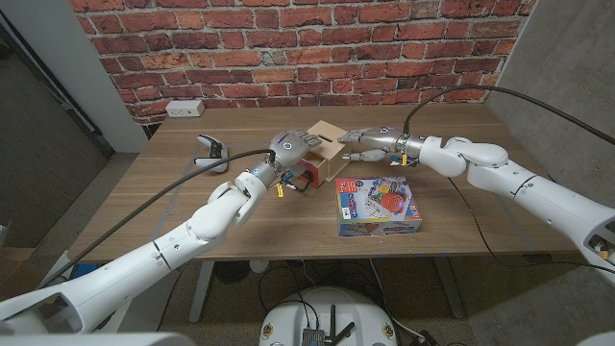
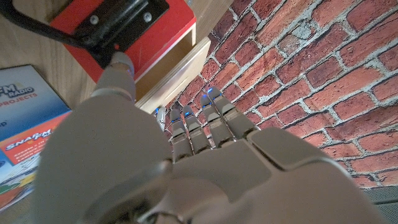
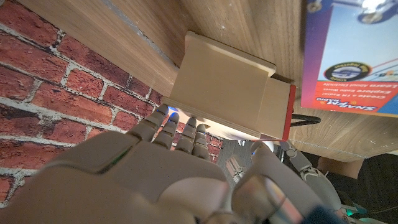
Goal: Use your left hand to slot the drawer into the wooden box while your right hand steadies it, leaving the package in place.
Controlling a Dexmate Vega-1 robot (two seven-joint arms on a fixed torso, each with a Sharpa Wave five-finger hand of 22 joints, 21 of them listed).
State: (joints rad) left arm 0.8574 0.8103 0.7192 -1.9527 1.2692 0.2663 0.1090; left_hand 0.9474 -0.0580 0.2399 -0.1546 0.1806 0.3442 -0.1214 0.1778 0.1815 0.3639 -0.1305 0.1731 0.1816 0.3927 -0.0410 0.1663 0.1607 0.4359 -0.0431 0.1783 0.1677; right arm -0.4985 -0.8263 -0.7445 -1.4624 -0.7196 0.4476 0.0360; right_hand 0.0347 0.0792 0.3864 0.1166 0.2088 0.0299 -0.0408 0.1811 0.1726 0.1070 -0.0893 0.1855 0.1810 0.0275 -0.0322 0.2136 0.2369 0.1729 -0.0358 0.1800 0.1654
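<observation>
A: Left robot hand (image 1: 286,146) status?
B: Fingertip on the red drawer (image 1: 306,175), partly inside the wooden box (image 1: 329,154), mid-tabletop.
A: Right robot hand (image 1: 370,140)?
B: Fingers extended against the box. Weak bracing risks box sliding, drawer jamming, or nudging the package (image 1: 379,207).

The wooden box (image 1: 330,151) was pale tan, and the drawer (image 2: 127,30) had a bright red front with a black handle. The package (image 1: 378,208) was printed in blue, white and red. Both hands, left (image 1: 289,147) and right (image 1: 373,139), were grey metal. The table (image 1: 452,154) was brown wood, and the wall (image 1: 288,48) was red brick with pale mortar.
</observation>
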